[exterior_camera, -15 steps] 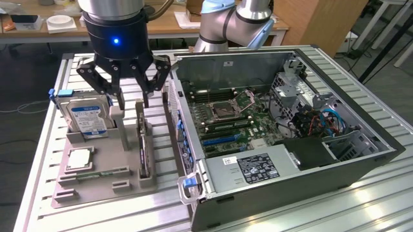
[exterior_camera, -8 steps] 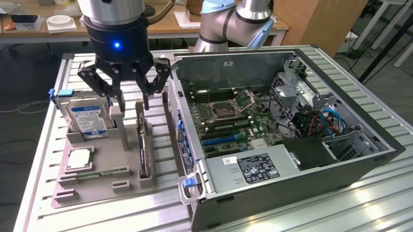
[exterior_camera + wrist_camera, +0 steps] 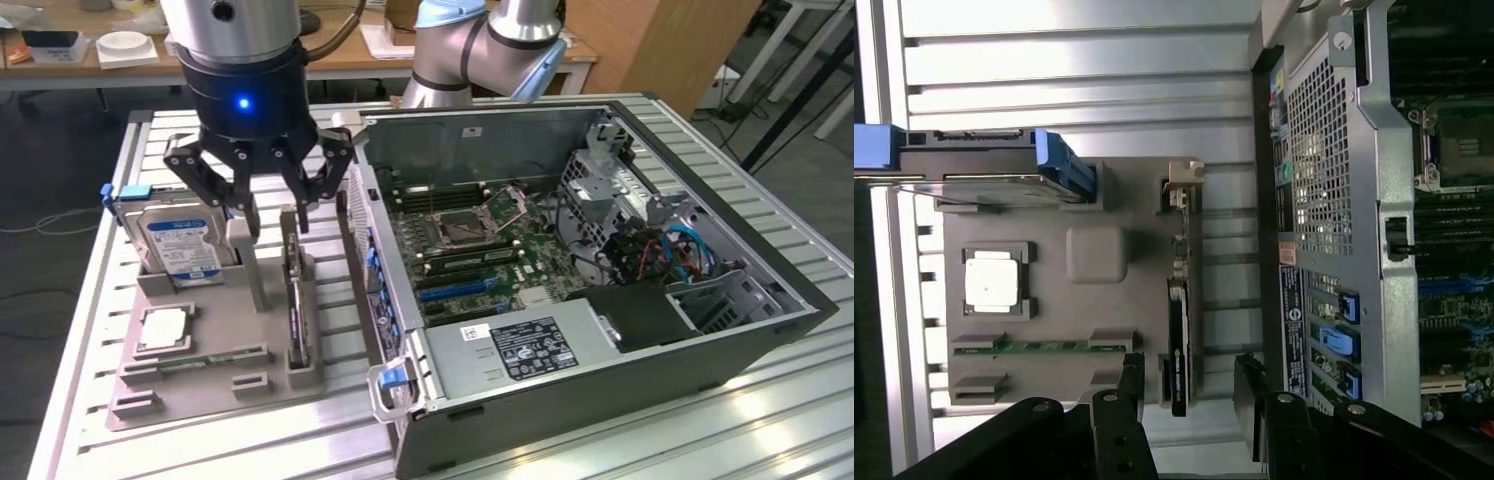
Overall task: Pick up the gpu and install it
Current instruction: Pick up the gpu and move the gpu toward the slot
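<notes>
The gpu [image 3: 296, 300] is a thin dark card standing on edge in a slot of the grey holder tray [image 3: 200, 390]. It lies between the hard drive and the open computer case [image 3: 574, 280]. My gripper [image 3: 271, 215] hangs just above the card's near end, open, with a finger on each side and nothing held. In the wrist view the gpu [image 3: 1179, 340] appears edge-on, and the gripper [image 3: 1189, 385] straddles one end of it with its black fingers [image 3: 1129, 380] apart.
On the tray stand a silver blue-labelled hard drive [image 3: 180, 245], a square processor [image 3: 163, 328] and a narrow green memory stick [image 3: 207, 360]. The case's motherboard [image 3: 494, 240] has blue slots [image 3: 461, 290]. The case wall [image 3: 1324, 180] is close beside the card.
</notes>
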{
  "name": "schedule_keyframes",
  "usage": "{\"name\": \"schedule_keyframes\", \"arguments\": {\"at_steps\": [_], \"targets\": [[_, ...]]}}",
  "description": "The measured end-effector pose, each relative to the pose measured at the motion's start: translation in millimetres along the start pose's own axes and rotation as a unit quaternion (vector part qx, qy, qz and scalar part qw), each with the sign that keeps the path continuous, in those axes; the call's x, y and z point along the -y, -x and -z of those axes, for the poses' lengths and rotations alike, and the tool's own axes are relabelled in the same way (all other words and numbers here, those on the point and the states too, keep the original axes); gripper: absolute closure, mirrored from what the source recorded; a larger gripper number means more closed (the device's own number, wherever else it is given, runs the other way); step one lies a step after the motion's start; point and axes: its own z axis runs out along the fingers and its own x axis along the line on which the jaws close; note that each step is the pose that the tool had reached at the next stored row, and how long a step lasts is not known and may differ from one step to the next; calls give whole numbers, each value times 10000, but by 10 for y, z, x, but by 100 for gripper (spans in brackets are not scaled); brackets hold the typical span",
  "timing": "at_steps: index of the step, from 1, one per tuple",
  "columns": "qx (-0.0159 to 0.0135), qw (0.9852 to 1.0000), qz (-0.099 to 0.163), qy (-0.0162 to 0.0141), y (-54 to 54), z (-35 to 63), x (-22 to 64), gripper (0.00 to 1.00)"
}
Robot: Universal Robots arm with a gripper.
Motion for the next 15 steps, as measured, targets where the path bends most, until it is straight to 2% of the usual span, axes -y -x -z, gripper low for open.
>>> {"name": "schedule_keyframes", "arguments": {"at_steps": [15], "targets": [[0,10000,0,0,-3,-148,7,51]]}}
